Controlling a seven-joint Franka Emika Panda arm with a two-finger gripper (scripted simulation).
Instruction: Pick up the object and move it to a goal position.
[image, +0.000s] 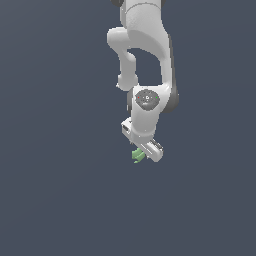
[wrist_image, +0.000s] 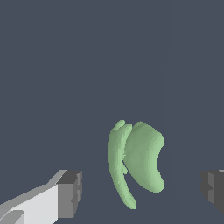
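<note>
Wrist view shows the light-green object (wrist_image: 139, 162) against a plain dark grey-blue background (wrist_image: 65, 65), between the two dark pads of the hand (wrist_image: 141, 192). The hand is spread wide: one grey fingertip (wrist_image: 70, 194) on its white finger stands to one side of the lump and the other fingertip (wrist_image: 213, 189) is only partly in frame at the opposite edge, and neither touches the object. The object is a matte, irregular thing made of two curved lobes side by side, one broad and rounded, the other thin and tapering to a point, and it is much narrower than the gap between the pads

In the exterior view the white Franka arm (image: 145, 55) reaches down from the top of the frame, its wrist tilted, with the hand (image: 145, 154) below it. The green object (image: 136, 155) peeps out just at the hand's end, on the exterior view's left side of it; whether it rests on a surface cannot be told from this angle
</note>
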